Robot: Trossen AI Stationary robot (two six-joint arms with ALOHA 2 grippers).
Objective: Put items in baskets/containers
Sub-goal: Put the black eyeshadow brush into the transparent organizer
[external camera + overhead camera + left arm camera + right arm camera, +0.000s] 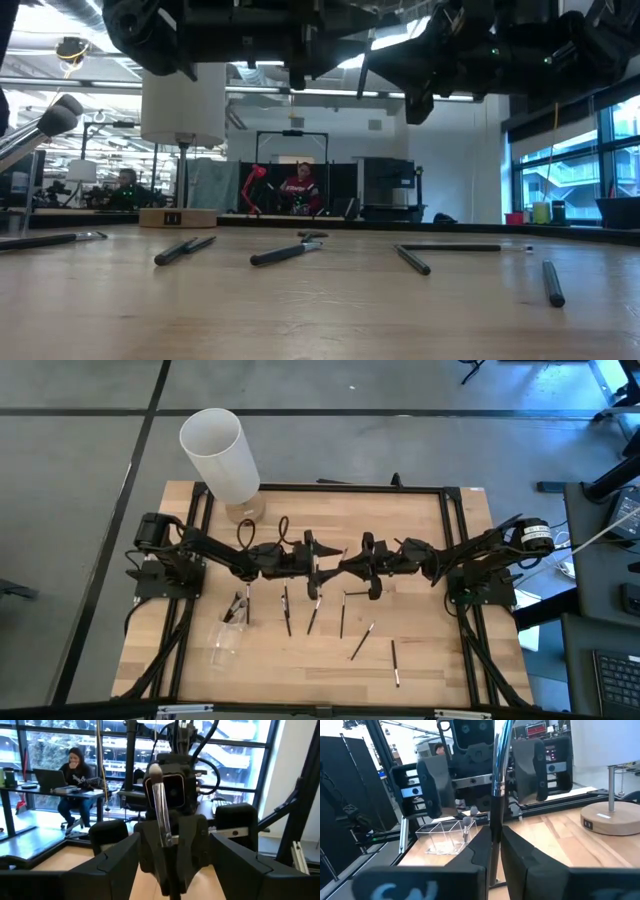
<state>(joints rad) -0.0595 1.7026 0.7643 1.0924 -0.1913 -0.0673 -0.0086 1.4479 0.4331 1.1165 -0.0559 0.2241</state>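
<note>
Right claw (pixel 492 837) clamped on upright makeup brush (pixel 499 765), left claw (pixel 170 855) wide open facing it, empty

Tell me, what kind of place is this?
Probably a robotics lab in an open office: a wooden table in a metal frame, big windows, and a person at a laptop desk behind.

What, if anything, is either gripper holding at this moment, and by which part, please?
The right gripper pinches a makeup brush by its handle, upright. The left gripper is open, empty.
</note>
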